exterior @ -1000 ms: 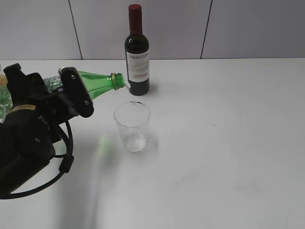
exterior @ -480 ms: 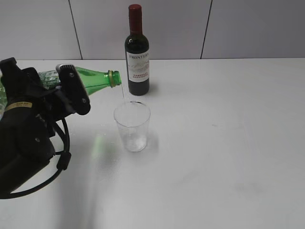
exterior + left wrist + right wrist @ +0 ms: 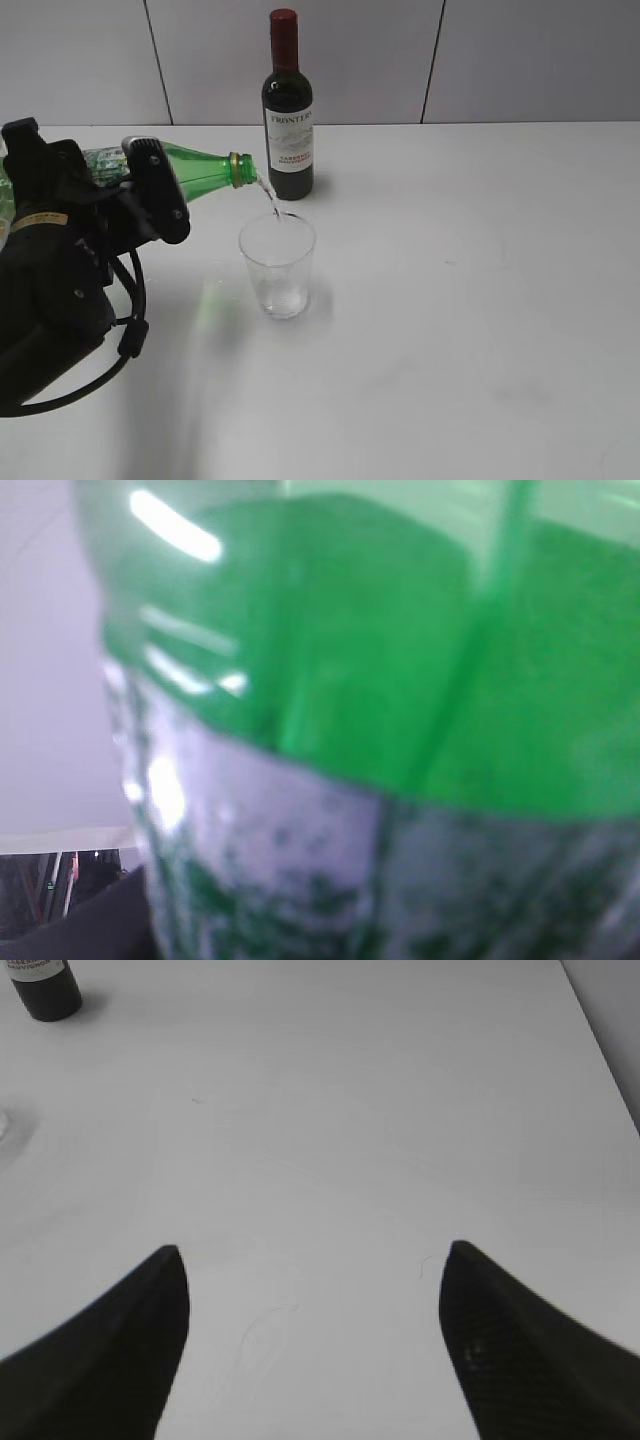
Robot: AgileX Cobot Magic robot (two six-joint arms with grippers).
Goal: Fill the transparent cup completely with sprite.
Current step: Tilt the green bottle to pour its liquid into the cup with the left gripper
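Observation:
The transparent cup (image 3: 277, 265) stands upright on the white table, holding a little clear liquid at its base. My left gripper (image 3: 150, 195) is shut on the green sprite bottle (image 3: 205, 172), which lies nearly level with its open mouth just above the cup's far rim. A thin stream of sprite (image 3: 268, 198) falls from the mouth into the cup. The left wrist view is filled by the blurred green bottle and its grey-white label (image 3: 330, 880). My right gripper (image 3: 315, 1300) is open and empty above bare table; it does not show in the exterior view.
A dark wine bottle with a red cap (image 3: 287, 110) stands upright just behind the cup; its base shows in the right wrist view (image 3: 45, 985). The white table (image 3: 480, 300) stretches to the right. A grey panelled wall stands at the back.
The green bottle's mouth drew back left and up a little from the wine bottle, then settled above the cup's rim. A stream of sprite now runs into the cup.

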